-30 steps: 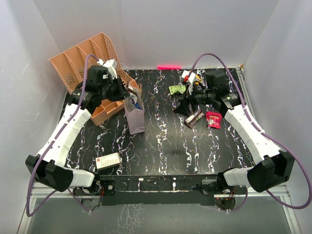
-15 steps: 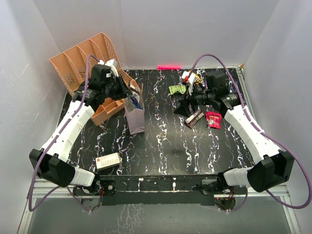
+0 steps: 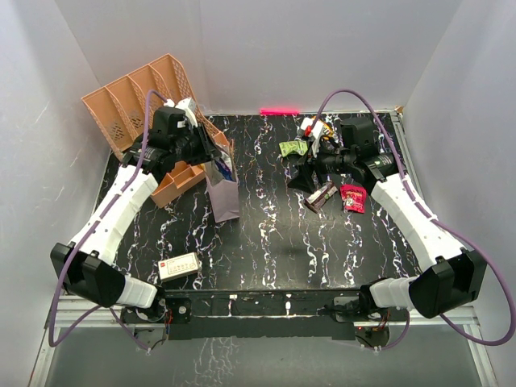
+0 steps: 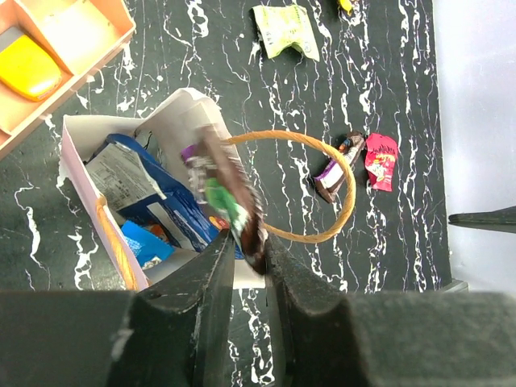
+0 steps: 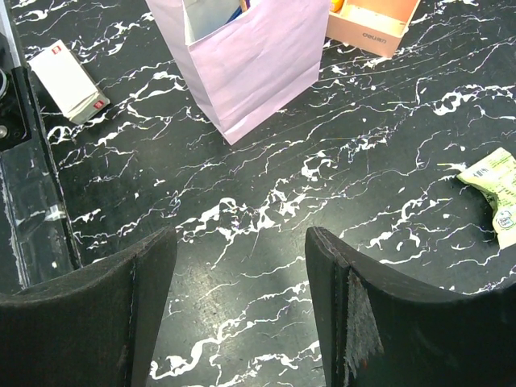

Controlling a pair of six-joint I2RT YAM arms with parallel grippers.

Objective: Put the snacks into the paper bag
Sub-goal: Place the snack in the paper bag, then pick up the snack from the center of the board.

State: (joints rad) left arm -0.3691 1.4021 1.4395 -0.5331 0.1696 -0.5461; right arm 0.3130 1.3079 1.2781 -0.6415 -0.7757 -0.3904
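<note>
Clamps a dark brown wrapper between the closed fingers of the left gripper, directly over the open mouth of the paper bag. Shows a blue packet already inside that bag, which stands upright on the black marbled table beside the peach organiser. Holds the right gripper spread apart and empty above bare table, near a green packet, a red packet and a purple-brown wrapper.
</note>
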